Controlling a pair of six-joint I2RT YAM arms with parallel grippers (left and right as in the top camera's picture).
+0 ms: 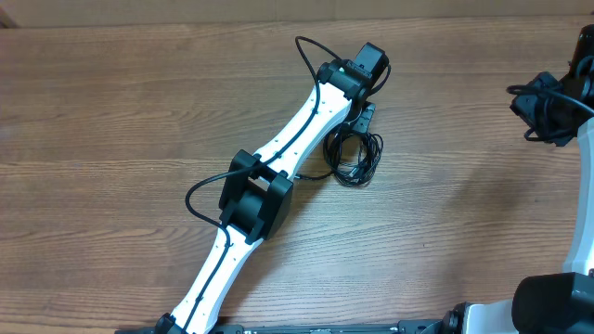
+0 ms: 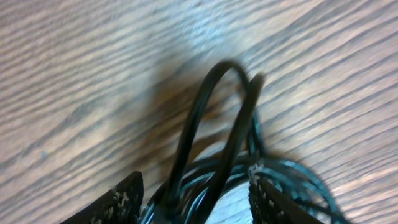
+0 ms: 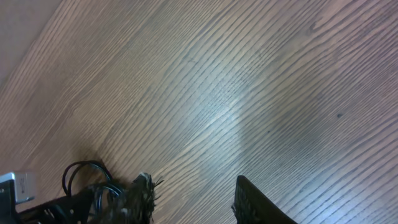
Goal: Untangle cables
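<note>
1. The cables (image 1: 353,158) are a small bunch of thin black cords. They are rolled up in loops and lie on the wooden table (image 1: 139,93).
2. From above, the bunch sits just beside the left gripper (image 1: 365,113). It is on the side nearer the bottom of the view, right next to the white left arm (image 1: 297,130).
3. In the left wrist view, one cord loop stands up off the wood between that gripper's two fingers (image 2: 121,202). More cords are bunched low down between them.
4. Those fingers are apart and the cords fill the gap. The view is blurry, but the fingers are not squeezing the cords yet and only sit around them.
5. The right gripper (image 1: 543,104) is well apart from the left gripper, over by the right edge of the table.
6. In the right wrist view, its two fingers (image 3: 255,202) are partly open. Bare wood shows between them.
</note>
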